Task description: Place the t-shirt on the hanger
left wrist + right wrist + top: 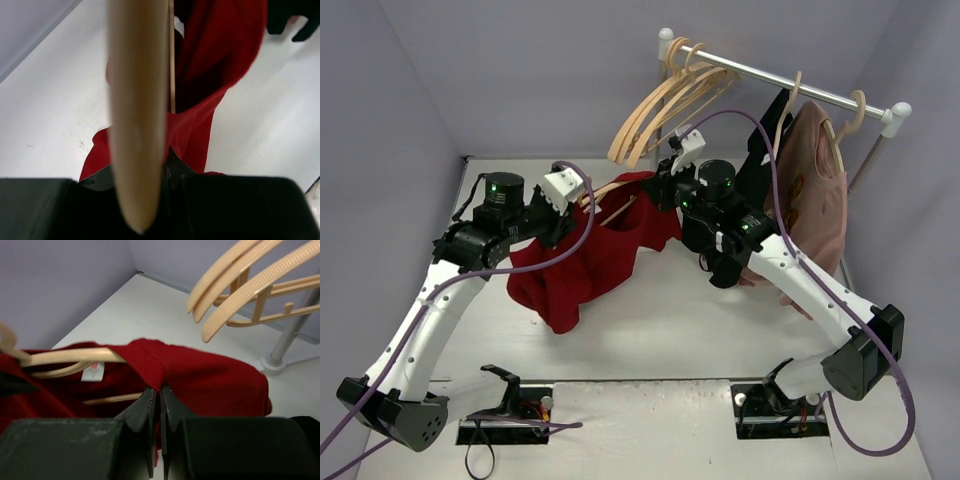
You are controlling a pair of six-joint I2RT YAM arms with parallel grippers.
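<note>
The dark red t-shirt [590, 255] hangs bunched between my two grippers above the table. The pale wood hanger [617, 200] sits partly inside its neck. My left gripper [565, 205] is shut on the t-shirt's cloth, and one hanger arm fills the left wrist view as a blurred wooden bar [137, 125] with the t-shirt [215, 75] beyond it. My right gripper [665, 190] is shut on the t-shirt's collar edge [150, 365]. In the right wrist view the hanger arm [65, 357] runs into the neck beside the white tag [92, 372].
A clothes rack [790, 85] stands at the back right. It holds several spare wood hangers [660, 110], a black garment [765, 150] and a dusty pink shirt [815, 190]. The spare hangers [240, 285] and the rack's pole [285, 342] are near my right gripper.
</note>
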